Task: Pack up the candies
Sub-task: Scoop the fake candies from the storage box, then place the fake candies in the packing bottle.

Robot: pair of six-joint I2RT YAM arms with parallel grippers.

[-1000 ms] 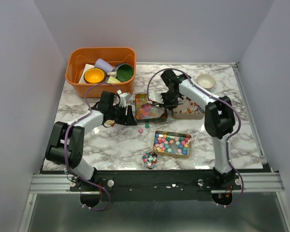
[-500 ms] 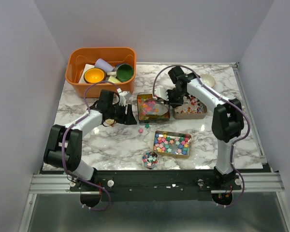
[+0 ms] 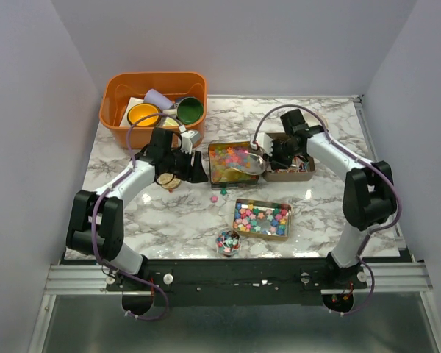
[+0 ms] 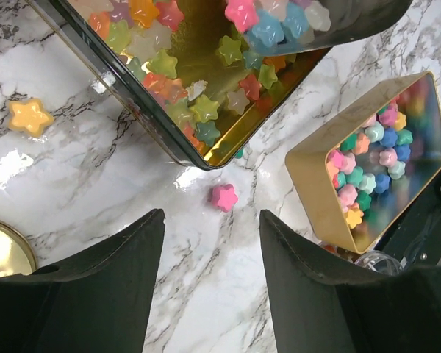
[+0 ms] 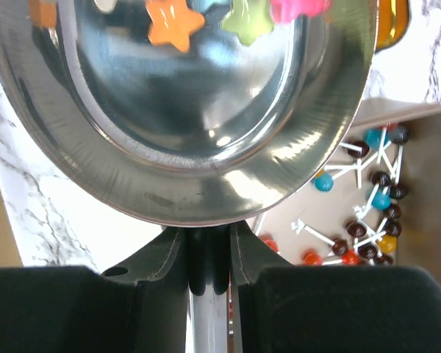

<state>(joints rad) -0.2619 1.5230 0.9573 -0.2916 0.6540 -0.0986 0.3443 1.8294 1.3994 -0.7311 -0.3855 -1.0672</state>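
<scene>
Glossy pastel star candies (image 3: 228, 158) lie in a dark tin (image 4: 173, 151) at mid-table. Brighter star candies (image 3: 262, 218) fill a gold tin (image 4: 309, 158) nearer the front. My right gripper (image 3: 277, 155) is shut on the handle of a steel scoop (image 5: 184, 103), which hangs over the dark tin's right end with a few star candies (image 5: 175, 20) in it. My left gripper (image 4: 212, 220) stands open and empty just left of the dark tin. A loose pink candy (image 4: 224, 197) lies on the marble ahead of its fingertips and a yellow one (image 4: 29, 116) to the left.
A tin of small lollipops (image 5: 367, 191) sits under my right wrist. A gold round lid (image 3: 169, 179) lies beneath my left arm. A small glass jar of sweets (image 3: 228, 242) stands near the front edge. An orange basket of cups (image 3: 154, 103) is at the back left.
My right arm has moved slightly to the right, keeping the scoop over the dark tin's right part. My left gripper has shifted slightly toward the back.
</scene>
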